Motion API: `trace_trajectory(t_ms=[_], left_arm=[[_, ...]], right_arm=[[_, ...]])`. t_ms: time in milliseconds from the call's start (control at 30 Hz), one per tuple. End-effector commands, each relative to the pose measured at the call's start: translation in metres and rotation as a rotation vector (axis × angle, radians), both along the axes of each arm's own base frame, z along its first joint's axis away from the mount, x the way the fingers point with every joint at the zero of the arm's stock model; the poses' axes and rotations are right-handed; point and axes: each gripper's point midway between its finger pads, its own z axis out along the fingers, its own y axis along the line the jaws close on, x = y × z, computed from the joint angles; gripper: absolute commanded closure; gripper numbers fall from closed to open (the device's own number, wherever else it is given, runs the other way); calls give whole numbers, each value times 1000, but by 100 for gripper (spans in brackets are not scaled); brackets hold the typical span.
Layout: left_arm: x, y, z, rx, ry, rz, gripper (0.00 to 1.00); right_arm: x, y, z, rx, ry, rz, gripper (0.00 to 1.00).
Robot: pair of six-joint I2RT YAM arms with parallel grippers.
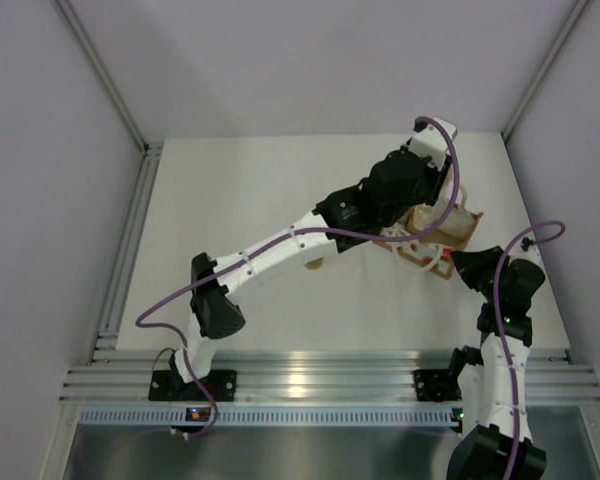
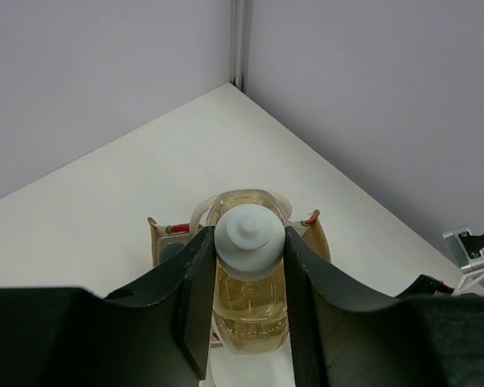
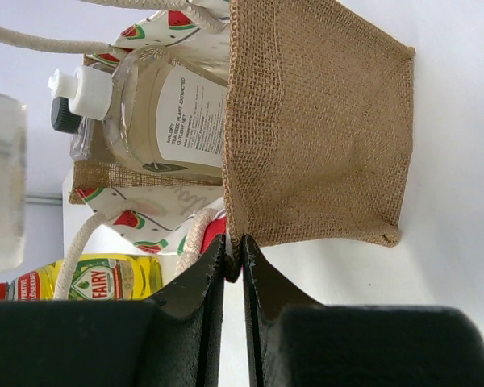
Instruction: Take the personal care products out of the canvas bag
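A coarse, boxy burlap bag [image 3: 323,137] with a watermelon-print lining and rope handles stands at the white table's [image 1: 280,190] far right. The left arm stretches diagonally across, wrist nearly level. The left gripper [image 2: 248,242] is clamped on a rounded amber bottle [image 2: 250,310] at its white cap, over the bag's mouth. The right arm is bent low, and the right gripper [image 3: 234,254] pinches the bag's edge. A labelled bottle [image 3: 165,105] sits inside. A yellow bottle [image 3: 105,278] stands beside the bag.
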Motion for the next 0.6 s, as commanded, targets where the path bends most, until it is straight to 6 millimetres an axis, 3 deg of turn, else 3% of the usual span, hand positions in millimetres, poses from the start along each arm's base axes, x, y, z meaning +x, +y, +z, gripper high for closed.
trace_trajectory(t_ms=[0,300,567], left_arm=[[-19,65,146,-299,-181,69,100],[-7,115,139,-218,-195,220,100],[46,182,106,-205,-126,377,100]], right_arm=[[-4,-10,-13,-41,57,-40,90],[-3,-11,-6,-45,38,-43,90],[-3,-10,-5,-44,34,-41,90]])
